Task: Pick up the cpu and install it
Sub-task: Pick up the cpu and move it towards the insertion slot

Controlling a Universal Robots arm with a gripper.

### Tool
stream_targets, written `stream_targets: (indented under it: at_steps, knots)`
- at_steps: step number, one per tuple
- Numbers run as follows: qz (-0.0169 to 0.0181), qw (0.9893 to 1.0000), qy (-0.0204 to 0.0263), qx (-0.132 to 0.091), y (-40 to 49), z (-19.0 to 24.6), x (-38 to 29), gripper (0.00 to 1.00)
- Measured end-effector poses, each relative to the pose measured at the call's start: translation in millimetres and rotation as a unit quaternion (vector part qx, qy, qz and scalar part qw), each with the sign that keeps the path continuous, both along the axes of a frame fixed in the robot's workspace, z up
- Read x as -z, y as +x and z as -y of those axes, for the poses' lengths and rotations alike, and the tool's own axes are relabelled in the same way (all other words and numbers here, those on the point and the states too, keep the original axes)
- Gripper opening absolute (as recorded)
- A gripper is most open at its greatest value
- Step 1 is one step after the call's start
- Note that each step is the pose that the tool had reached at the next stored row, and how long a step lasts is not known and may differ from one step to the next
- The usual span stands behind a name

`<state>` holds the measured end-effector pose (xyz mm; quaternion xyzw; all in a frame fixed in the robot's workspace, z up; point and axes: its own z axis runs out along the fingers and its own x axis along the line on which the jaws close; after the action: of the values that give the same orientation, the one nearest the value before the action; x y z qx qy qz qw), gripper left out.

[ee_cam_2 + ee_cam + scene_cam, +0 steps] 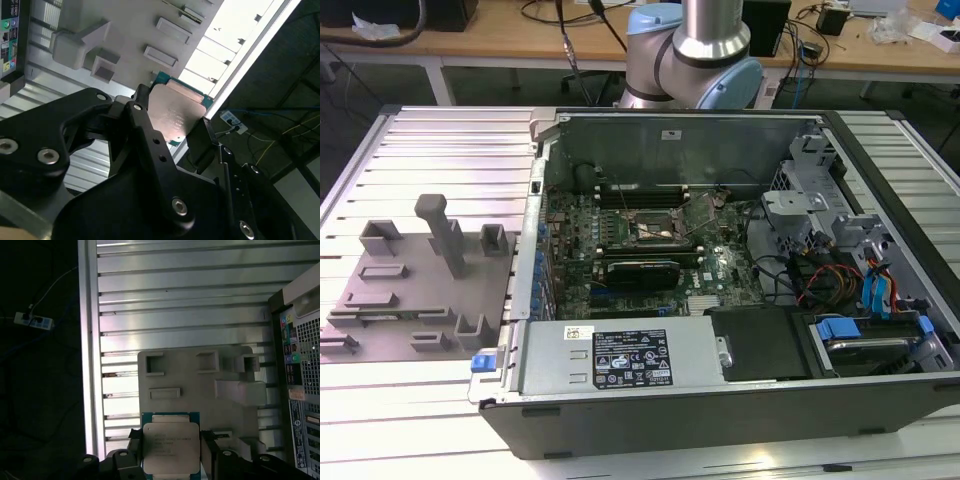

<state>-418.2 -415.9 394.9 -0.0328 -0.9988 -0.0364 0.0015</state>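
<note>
Silvery lid, green rim: the cpu (170, 446), gripped by pincer (171, 442).

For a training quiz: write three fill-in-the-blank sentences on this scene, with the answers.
1. The hand is shut on the ___.
2. The grey fixture lies toward the exterior view's ___.
3. The motherboard sits inside the open ___.
Answers: cpu; left; case.

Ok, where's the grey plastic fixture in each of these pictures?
Exterior view: the grey fixture lies on the ribbed table, at the exterior view's left of the computer case.
Second wrist view: grey fixture just beyond the chip.
First wrist view: grey fixture behind the chip.
Shared landmark: the computer case alongside it.
</note>
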Motion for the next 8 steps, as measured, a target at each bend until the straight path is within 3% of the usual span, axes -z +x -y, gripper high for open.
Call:
stream_targets:
  at_steps: [8]
  knots:
    - [0.0,1.0,0.0,0.0,0.0,0.0,-2.2,0.55]
